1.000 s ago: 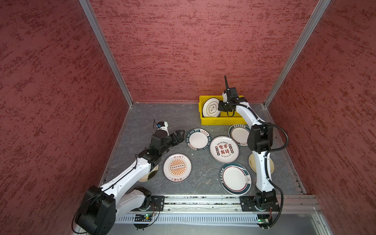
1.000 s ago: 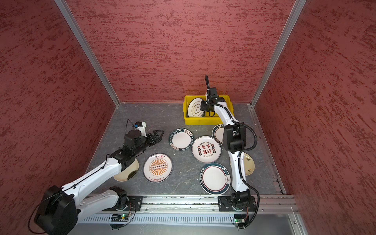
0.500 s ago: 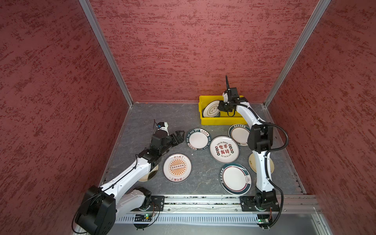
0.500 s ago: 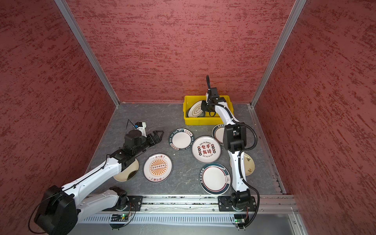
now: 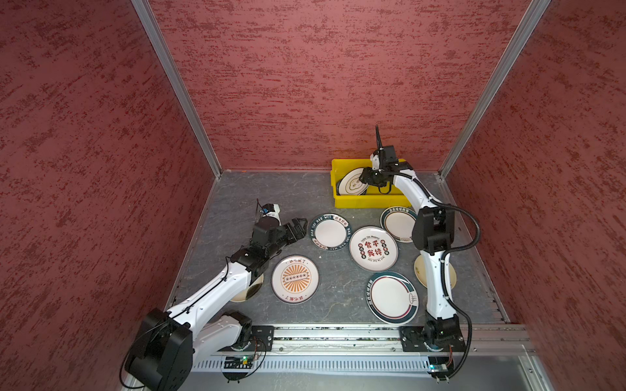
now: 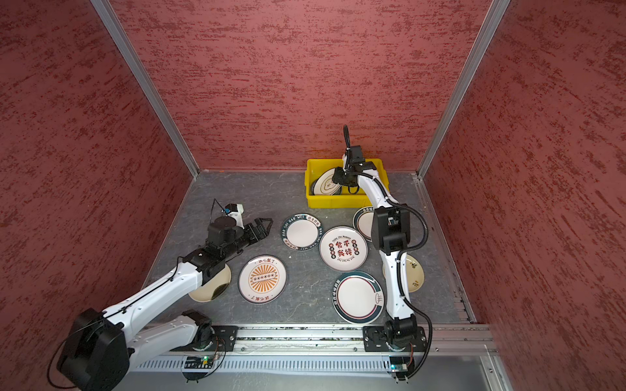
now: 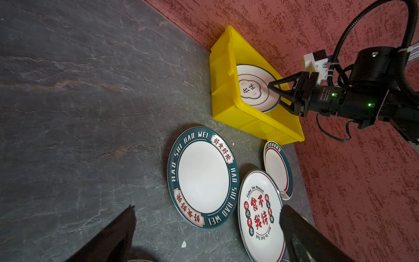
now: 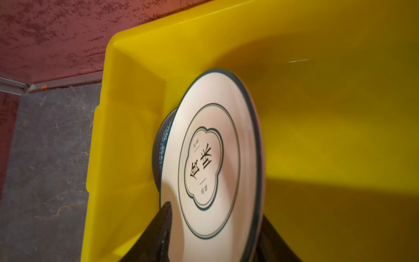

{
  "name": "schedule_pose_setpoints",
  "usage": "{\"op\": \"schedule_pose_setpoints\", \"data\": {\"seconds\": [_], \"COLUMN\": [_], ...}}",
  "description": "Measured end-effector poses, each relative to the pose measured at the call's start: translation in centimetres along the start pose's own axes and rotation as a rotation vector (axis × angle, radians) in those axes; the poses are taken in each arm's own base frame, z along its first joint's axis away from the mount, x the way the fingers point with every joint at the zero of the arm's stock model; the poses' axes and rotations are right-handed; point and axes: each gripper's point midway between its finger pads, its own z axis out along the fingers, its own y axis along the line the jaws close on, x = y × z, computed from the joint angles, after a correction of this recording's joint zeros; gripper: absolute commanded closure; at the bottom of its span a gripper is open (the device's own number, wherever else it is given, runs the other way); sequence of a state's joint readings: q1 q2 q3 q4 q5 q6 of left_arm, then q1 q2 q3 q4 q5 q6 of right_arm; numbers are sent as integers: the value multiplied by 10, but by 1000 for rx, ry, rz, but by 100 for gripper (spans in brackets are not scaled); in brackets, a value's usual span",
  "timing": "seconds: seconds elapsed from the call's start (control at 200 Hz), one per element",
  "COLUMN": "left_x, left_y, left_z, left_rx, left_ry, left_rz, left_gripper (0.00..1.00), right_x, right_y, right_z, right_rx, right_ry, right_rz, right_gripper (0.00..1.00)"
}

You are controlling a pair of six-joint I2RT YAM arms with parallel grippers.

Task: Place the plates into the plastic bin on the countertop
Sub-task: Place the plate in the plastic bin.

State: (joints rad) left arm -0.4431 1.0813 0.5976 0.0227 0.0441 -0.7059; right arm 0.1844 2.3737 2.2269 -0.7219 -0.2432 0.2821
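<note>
**A:** Right jaws first: they're parted, with the black triangular fingers (image 7: 271, 86) straddling the rim of a white plate (image 8: 210, 158).

**B:** That plate sits inside the plastic bin (image 5: 369, 201), bright yellow with smooth sloped walls, at the back of the surface. It's tilted, leaning on a dark grey-green plate (image 8: 158, 145) against the end wall. It has a glossy glaze, a thin teal edge line and a lobed emblem with black characters.

**A:** Left jaws are spread wide and gripping nothing, hanging just beside the teal-banded plate (image 5: 330, 232) lettered HAO WEI.

**B:** Further out, the rest lie flat on the dark, pale-veined, stone-look surface (image 5: 271, 189). The red-character plate (image 5: 373, 248) is just beside the HAO WEI one. The orange sunburst plate (image 5: 294, 278) sits nearer the rail.

**A:** A teal-rimmed plate (image 5: 392, 297) lies by the right arm's base, and another (image 5: 396, 221) is below the bin.

**B:** Two cream plates are each half hidden, one (image 5: 420, 270) behind the right arm and one (image 5: 250, 291) under the left.
</note>
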Motion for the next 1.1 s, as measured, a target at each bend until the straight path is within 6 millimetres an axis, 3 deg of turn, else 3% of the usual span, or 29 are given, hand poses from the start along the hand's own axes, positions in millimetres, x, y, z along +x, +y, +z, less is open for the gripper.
{"op": "schedule_pose_setpoints", "data": {"seconds": [0.271,0.551,0.656,0.867,1.097], "left_x": [2,1,-5,-26,-39], "left_y": [2,4,9,23,68], "left_z": [2,1,-7,-44,-91], "left_rx": [-7,-24,-66,-130,-279], "left_ry": [7,15,15,-47,-113], "left_rz": [0,-4,-12,-43,-142], "left_gripper": [1,1,1,1,1], "right_x": [-1,-1,-8,-23,-26], "right_y": [-2,-14,-23,-26,16], "right_z": [0,5,-2,-53,-132], "right_rx": [10,69,148,289,135], "right_ry": [-6,-25,-55,-141,-279], "right_rz": [-5,-30,-59,-134,-140], "right_gripper": [2,1,1,1,1]}}
